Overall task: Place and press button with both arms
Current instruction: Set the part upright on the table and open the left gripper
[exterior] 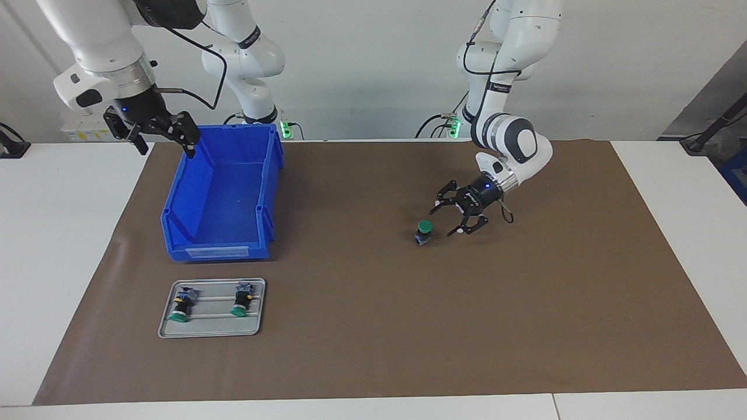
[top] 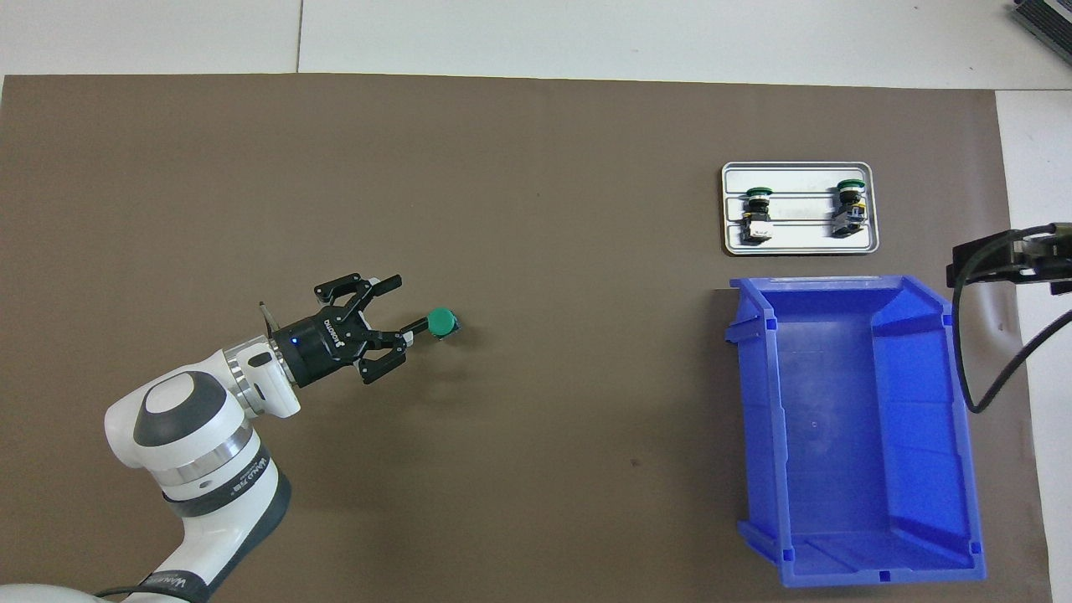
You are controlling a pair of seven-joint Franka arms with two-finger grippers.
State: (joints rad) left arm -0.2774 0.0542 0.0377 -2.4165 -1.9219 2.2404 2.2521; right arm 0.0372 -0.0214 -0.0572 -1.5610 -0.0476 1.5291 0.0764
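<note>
Button (exterior: 424,229) was standing upright on the brown mat (exterior: 373,326) when I checked, green cap up, roughly mid-desk and a bit toward the left arm's end. My left claw (exterior: 451,219) sat low just beside it with its fingers spread apart, nothing gripped; from overhead one fingertip looked right up against the button, but I couldn't tell if it actually touched. Right claw (exterior: 165,142) was waiting up over the corner of the blue bin (exterior: 222,201), fingers apart too. Other two buttons (exterior: 178,304) (exterior: 241,299) lay on their sides in the metal tray (exterior: 210,332), just beside the bin and farther from the robots.
</note>
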